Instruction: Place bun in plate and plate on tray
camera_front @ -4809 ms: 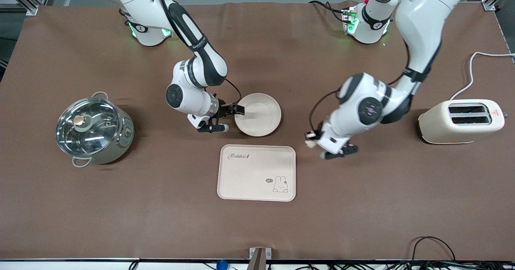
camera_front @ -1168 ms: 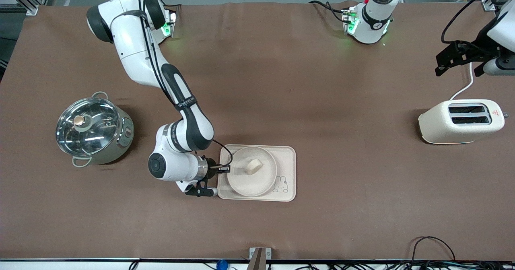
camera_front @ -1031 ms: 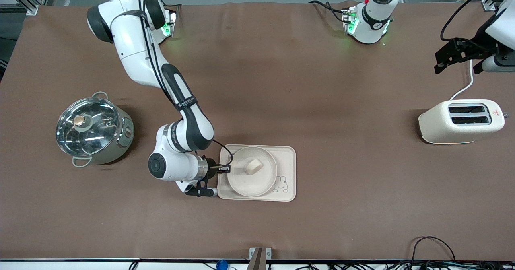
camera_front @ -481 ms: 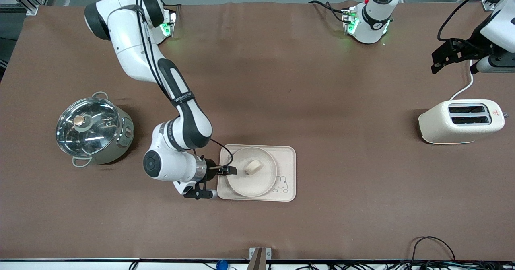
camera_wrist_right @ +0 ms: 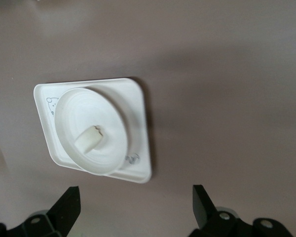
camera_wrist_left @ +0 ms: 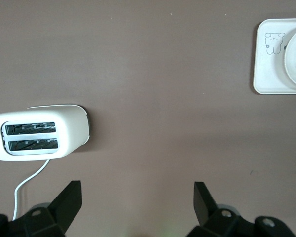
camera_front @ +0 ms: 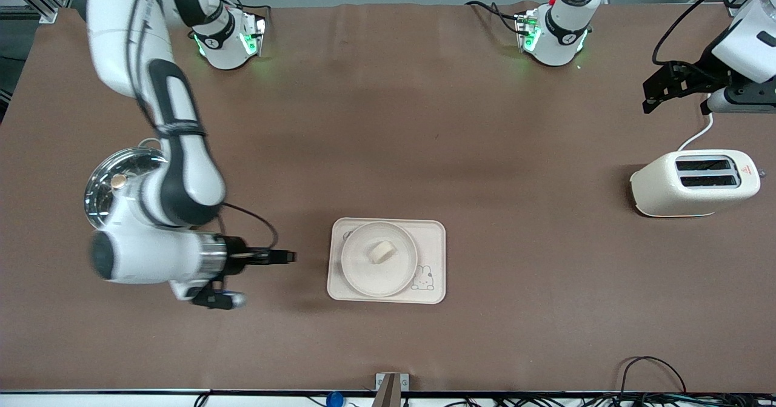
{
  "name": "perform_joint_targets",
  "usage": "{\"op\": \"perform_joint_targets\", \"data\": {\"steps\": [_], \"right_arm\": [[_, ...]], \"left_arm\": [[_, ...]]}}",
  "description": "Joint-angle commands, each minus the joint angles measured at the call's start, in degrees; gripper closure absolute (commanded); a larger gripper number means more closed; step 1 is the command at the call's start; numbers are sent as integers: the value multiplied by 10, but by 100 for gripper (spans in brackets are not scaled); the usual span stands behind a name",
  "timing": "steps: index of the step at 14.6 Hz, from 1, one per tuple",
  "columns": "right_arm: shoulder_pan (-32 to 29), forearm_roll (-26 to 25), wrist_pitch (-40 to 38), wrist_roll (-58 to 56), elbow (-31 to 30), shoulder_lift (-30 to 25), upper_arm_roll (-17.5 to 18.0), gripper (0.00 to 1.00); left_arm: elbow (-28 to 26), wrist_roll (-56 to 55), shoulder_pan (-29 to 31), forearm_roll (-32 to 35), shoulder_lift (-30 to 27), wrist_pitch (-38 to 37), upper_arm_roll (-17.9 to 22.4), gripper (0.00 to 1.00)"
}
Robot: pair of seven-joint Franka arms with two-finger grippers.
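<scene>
- Here, one brown counter (camera_front: 485, 152) carries all items, listed largest to smallest.
- One lidded pot (camera_front: 121, 179) stands toward the right arm's end of the counter; one toaster (camera_front: 694, 184) toward the left arm's end.
- One tray (camera_front: 431, 237) lies between them, nearer the front camera; probably stiff and light, best taken at an edge.
- One plate (camera_front: 379, 273) rests on the tray; rigid, likely smooth and slippery, so its raised rim is the natural hold.
- One bun (camera_front: 382, 252) lies in the plate's middle; probably soft and light, calling for a gentle pinch across its sides.
- Two end effectors: the right end effector (camera_front: 285, 256) is beside the tray, over bare counter, fingers spread and empty; the left end effector (camera_front: 667, 85) waits above the toaster, fingers spread.
- Both placements appear complete.
</scene>
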Motion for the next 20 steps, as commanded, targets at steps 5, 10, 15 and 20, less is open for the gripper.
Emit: {"op": "perform_joint_targets", "data": {"steps": [5,10,15,20], "right_arm": [[-109,-118,-219,-47,-77,-214,-1,0],[-118,-297,-223,-101,-185,-388,1,0],[-147,-358,-126,-144,-342,-507,24,0],[-143,-359,-129,-160,-358,-518,23,0]], "left_arm": [[-18,-5,3,-1,-20,8,-1,0],[-15,-5,3,1,-20,6,-1,0],[5,0,3,0,-12,5,-1,0],[15,2,3,1,-7,0,2,0]]}}
